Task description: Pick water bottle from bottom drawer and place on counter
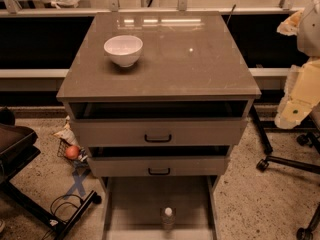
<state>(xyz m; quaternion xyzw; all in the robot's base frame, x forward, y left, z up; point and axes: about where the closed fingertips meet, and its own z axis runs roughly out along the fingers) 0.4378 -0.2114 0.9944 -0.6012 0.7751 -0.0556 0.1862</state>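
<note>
The water bottle [168, 218] stands upright on the floor of the open bottom drawer [135, 209], near its front edge, white cap up. The counter [190, 59] is the glossy grey-brown top of the cabinet. My gripper [291, 115] hangs at the end of the cream arm at the right edge of the camera view, beside the counter's right side. It is far above and to the right of the bottle and holds nothing that I can see.
A white bowl [123, 49] sits on the counter's left rear. The two upper drawers with black handles [158, 138] are slightly ajar. Office chair legs [285, 161] stand at right, a dark chair [15, 144] at left, and cables and a wire basket with an orange ball [72, 152] in it lie on the floor.
</note>
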